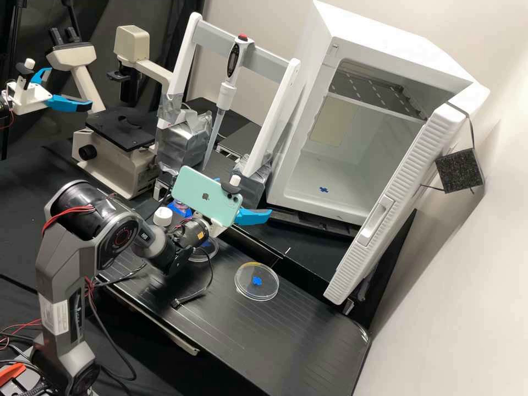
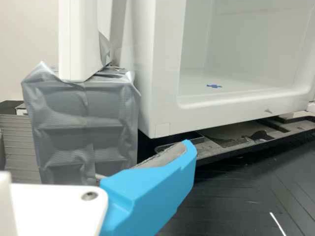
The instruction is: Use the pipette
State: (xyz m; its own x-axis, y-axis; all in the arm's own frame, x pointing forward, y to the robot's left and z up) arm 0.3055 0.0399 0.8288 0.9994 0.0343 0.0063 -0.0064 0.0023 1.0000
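1. One pipette [image 1: 224, 99] hangs tip-down at the grey crossbar [image 1: 213, 39] of a white stand [image 1: 182, 60], apart from my claw [image 1: 245, 195].
2. My claw is spread wide, with nothing that I can see between its blue fingers [image 2: 150, 194].
3. I expect it to feel light but top-heavy, with a stiff, rather smooth handle that could twist if I pinch off-centre.
4. I'd take it round the thick handle, just under the dark oval display [image 1: 234, 59], squarely and gently.
5. I'd keep off the thin tip [image 1: 212, 142]; it would probably bend or come loose.
6. It looks long and slim: red button [image 1: 242, 37] on top, pale body, broad white collar [image 1: 225, 94], then a see-through taper.
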